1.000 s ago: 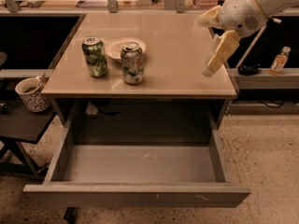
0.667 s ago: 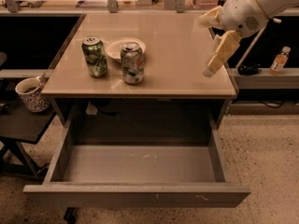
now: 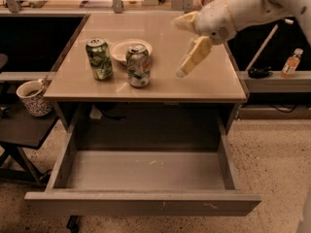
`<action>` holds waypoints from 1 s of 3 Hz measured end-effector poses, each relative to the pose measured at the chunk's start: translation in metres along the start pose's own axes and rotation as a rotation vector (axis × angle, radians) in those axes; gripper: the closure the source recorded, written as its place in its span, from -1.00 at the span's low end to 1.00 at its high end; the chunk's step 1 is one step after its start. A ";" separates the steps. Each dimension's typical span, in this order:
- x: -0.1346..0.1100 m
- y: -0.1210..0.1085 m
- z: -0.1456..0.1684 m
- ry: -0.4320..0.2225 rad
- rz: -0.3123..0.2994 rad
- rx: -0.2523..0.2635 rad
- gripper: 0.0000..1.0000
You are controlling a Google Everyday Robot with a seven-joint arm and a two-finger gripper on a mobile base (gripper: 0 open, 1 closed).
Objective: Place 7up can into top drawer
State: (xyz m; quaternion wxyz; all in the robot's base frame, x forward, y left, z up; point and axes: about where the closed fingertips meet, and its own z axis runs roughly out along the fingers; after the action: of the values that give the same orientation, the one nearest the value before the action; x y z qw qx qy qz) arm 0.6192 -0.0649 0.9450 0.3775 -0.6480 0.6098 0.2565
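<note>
7up can (image 3: 138,65) upright on tabletop (image 3: 199,89) beside green can (image 3: 99,58); gripper (image 3: 178,48) right of it, jaws apart, empty; top drawer (image 3: 121,205) open.

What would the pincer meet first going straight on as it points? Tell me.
Probably the 7up can: the open pincer hangs above the tabletop beside it, angled toward it and downward. Depth is unclear; it could touch the tabletop just short of the can.

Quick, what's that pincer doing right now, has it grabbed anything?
Pincer: open, holding nothing, above the tabletop, to the right of the 7up can.
</note>
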 end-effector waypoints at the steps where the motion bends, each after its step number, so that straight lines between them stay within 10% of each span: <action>1: -0.032 -0.014 0.047 -0.107 -0.045 -0.050 -1.00; 3: -0.042 -0.011 0.090 -0.138 -0.042 -0.138 -1.00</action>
State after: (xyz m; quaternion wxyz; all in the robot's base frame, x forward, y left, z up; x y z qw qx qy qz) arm 0.6363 0.0323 0.9274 0.3784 -0.6660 0.5493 0.3341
